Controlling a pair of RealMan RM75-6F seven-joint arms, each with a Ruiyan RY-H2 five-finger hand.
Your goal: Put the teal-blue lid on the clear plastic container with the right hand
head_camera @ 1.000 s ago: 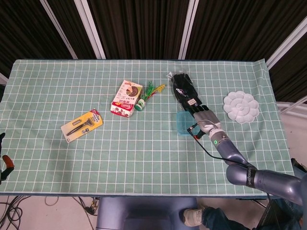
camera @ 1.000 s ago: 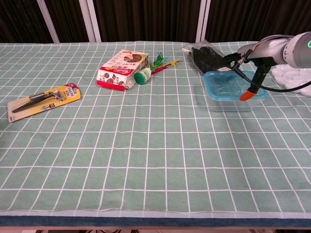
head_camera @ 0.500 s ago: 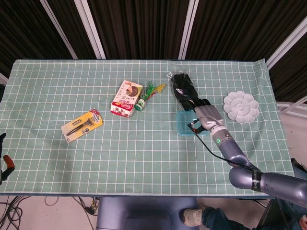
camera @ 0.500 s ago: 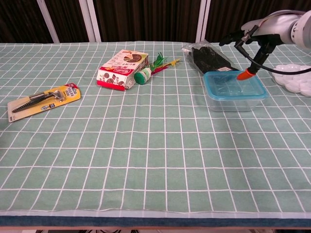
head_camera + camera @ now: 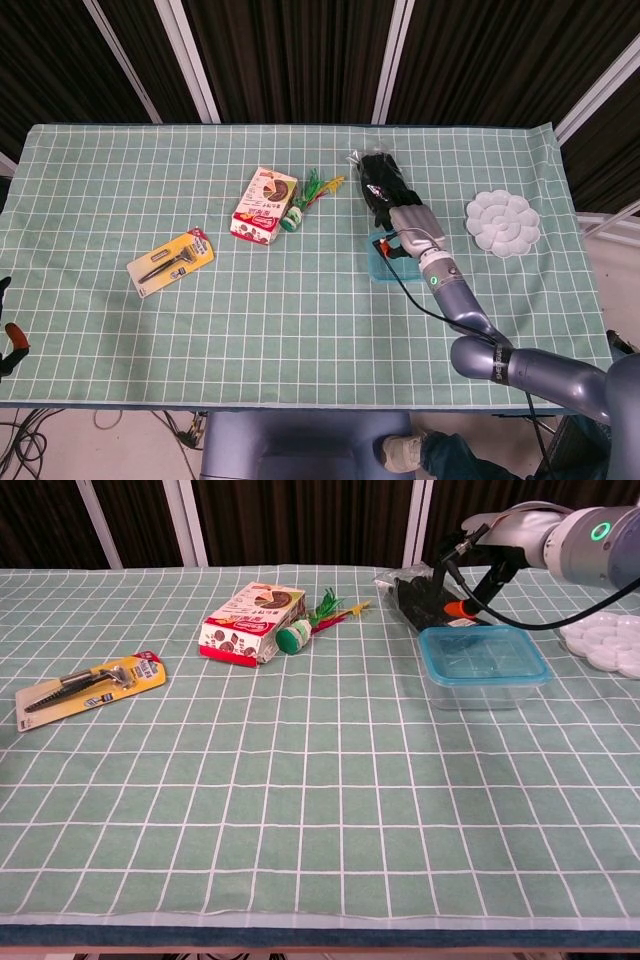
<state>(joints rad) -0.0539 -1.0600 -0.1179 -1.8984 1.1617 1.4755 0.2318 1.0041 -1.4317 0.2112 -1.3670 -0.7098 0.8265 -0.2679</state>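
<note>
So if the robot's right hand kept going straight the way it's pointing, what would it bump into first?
Probably the black packet. The right hand points toward the far edge of the table, past the lidded container, and its tip is already over the packet. Height is hard to judge, so it might pass above.

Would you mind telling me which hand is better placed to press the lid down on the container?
The right hand: it hovers just behind the teal-blue lid, which sits on the clear container. The left hand is barely visible.
</note>
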